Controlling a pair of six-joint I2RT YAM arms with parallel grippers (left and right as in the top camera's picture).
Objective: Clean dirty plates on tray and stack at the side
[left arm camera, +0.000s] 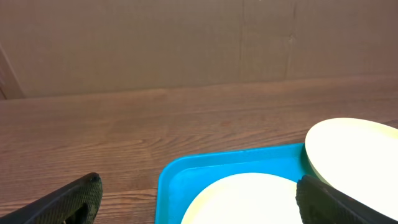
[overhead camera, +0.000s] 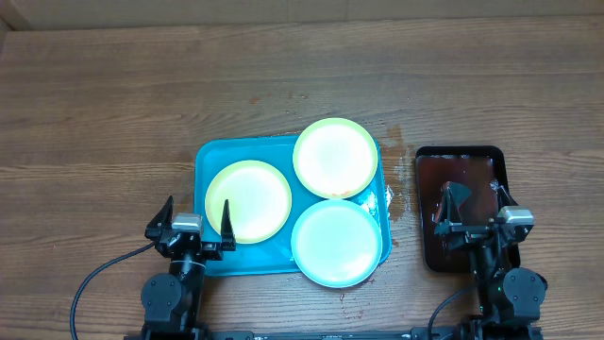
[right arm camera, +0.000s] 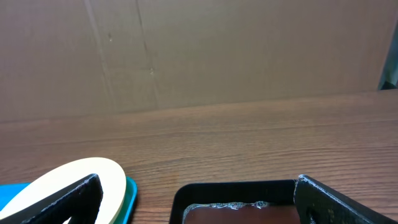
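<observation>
Left gripper (overhead camera: 197,208): the two fingers are spread wide apart and hold nothing.
Right gripper (overhead camera: 475,195): the fingers are spread wide too, with nothing held between them.
Blue tray (overhead camera: 206,161): it lies on the wooden table (overhead camera: 113,104). Its left edge runs between the left gripper's two fingers.
Near yellow-green plate (overhead camera: 248,200): it lies on the left part of the blue tray. The left gripper's right finger is over this plate's left edge. The other finger is over bare table, outside the tray.
Far yellow-green plate (overhead camera: 335,158): it is on the tray's far right corner, ahead of the left gripper's fingers and off to their right. Its rim sticks out a bit past the tray edge.
Light blue plate (overhead camera: 337,242): it sits on the tray's near right corner, well to the right of the left gripper's fingers. It is about midway between the two grippers.
Plate faces: they shine very bright, so I cannot tell if they are dirty.
Black tray (overhead camera: 425,247): it lies just right of the blue tray, not touching it. Both fingers of the right gripper are over it.
Brown liquid (overhead camera: 472,175): it is inside the black tray, ahead of the right gripper's fingers.
Wet marks (overhead camera: 394,203): they are on the table between the two trays.
</observation>
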